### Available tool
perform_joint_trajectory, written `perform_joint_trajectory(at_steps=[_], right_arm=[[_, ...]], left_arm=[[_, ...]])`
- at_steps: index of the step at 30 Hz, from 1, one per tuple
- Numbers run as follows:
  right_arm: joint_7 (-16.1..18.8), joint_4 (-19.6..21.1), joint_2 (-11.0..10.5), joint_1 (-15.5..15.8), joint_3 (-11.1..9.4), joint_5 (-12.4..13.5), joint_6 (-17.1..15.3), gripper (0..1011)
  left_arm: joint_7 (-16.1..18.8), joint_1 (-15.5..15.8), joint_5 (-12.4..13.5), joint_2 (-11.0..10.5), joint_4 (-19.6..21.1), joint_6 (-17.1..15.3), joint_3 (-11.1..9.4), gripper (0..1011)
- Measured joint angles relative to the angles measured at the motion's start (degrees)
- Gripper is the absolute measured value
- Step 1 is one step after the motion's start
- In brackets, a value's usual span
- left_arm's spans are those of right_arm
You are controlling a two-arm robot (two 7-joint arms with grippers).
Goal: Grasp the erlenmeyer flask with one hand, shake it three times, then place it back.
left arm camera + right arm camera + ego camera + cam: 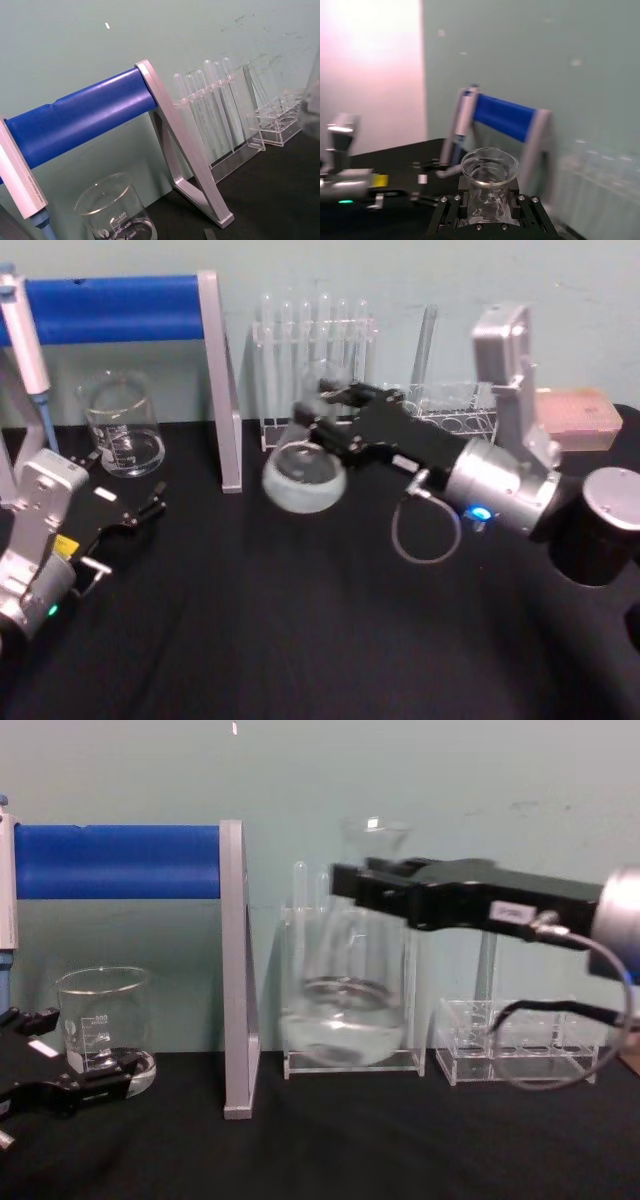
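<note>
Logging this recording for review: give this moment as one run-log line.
right gripper: jaws shut on erlenmeyer flask neck, flask off table | left gripper: parked, open, near beaker | place-back: not yet done

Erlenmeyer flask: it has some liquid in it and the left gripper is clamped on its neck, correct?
Not quite: the right gripper is the one clamped on the neck of the erlenmeyer flask, as the head view shows. The left gripper sits open by the beaker. The liquid part is right.

head view steeply downward, chest view level, both near the erlenmeyer flask
</note>
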State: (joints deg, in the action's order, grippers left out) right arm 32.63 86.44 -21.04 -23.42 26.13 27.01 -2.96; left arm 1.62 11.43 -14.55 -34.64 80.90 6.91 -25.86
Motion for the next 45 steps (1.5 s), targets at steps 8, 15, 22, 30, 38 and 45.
perform_joint_trajectory(at_steps=[8,15,22,30,38,45], right_arm=[[4.45,-1.52,0.90,-2.24,4.23,1.50,0.34,449],[4.94,-1.86,0.84,-2.97,5.73,2.31,0.69,449],[3.64,-1.57,0.06,-3.01,6.19,2.93,1.01,449],[-1.54,-1.28,-1.32,-2.12,3.52,3.06,1.62,449],[-9.43,-0.64,-3.38,0.16,-2.79,1.79,1.75,449],[-14.16,0.34,-4.32,2.33,-7.11,0.67,0.94,449]], left_arm=[[0.00,0.00,0.00,0.00,0.00,0.00,0.00,1001],[0.00,0.00,0.00,0.00,0.00,0.00,0.00,1001],[0.00,0.00,0.00,0.00,0.00,0.00,0.00,1001],[0.00,0.00,0.00,0.00,0.00,0.00,0.00,1001],[0.00,0.00,0.00,0.00,0.00,0.00,0.00,1001],[0.00,0.00,0.00,0.00,0.00,0.00,0.00,1001]])
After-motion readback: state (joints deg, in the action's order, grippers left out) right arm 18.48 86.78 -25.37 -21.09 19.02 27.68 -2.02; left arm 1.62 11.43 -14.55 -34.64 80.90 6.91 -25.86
